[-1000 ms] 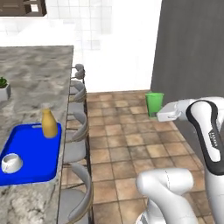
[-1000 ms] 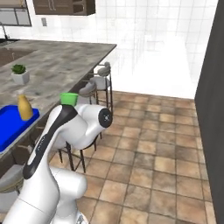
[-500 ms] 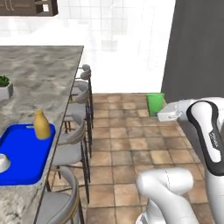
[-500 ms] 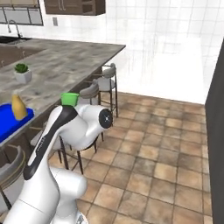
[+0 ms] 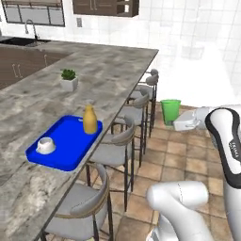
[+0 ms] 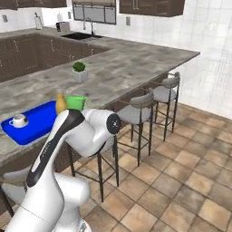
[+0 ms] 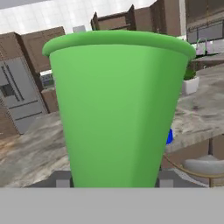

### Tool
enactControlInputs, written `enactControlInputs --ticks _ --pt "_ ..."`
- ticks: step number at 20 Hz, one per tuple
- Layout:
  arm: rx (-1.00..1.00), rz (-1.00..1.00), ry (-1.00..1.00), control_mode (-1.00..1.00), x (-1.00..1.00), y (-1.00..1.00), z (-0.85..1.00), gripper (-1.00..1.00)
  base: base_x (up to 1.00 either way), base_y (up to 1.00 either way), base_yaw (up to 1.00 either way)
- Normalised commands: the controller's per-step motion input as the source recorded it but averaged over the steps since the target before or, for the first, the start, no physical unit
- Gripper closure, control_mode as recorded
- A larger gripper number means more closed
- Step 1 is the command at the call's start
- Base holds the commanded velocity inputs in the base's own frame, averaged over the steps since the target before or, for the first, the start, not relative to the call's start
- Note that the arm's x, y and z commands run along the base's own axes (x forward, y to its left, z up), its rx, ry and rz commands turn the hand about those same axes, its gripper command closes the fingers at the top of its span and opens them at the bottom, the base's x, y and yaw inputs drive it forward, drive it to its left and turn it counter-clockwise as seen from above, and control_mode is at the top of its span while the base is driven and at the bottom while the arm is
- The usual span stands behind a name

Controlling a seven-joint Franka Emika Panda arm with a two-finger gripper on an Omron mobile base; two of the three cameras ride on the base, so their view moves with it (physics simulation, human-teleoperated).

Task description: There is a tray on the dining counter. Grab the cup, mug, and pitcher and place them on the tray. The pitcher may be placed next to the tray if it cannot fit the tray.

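A tiled kitchen is shown, with dark cabinets along the back wall and a row of grey stools drawn up to the dining counter (image 5: 108,70), whose marbled stone top runs away toward the sink. A small potted plant (image 5: 69,79) stands on the counter well beyond the work area.

Near the counter's front edge the tray (image 5: 61,155) is laid flat. Two of the three vessels are already set on it: the mug (image 5: 45,145) sits toward the near end, and the pitcher (image 5: 90,119) stands upright toward the far end, well apart from the mug, with bare blue left between them. That part of the task can be counted as done.

The cup (image 5: 170,112) is what remains. It is carried upright in the gripper (image 5: 181,123), out over the tiled floor beyond the stools and not yet above the counter. In the hand view the green wall of the cup is seen close up, its base sunk between the finger tips. The jaws appear to be closed partway against its sides, though the contact itself is largely hidden by the cup. Carrying it over to the tray and setting it down is judged to be still to come.
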Motion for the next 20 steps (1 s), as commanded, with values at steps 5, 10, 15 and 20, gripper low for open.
enactControlInputs --ticks 5,10,15,20 --pt "0.0 0.0 0.0 1.0 0.0 0.0 0.0 1.0 0.27 -0.13 0.71" --pt "0.0 0.0 0.0 1.0 0.0 0.0 0.0 1.0 0.24 -0.12 0.73" --pt "0.0 0.0 0.0 1.0 0.0 0.0 0.0 1.0 0.23 -0.25 0.57" --pt "0.0 0.0 0.0 1.0 0.0 0.0 0.0 1.0 0.11 -0.58 0.24"
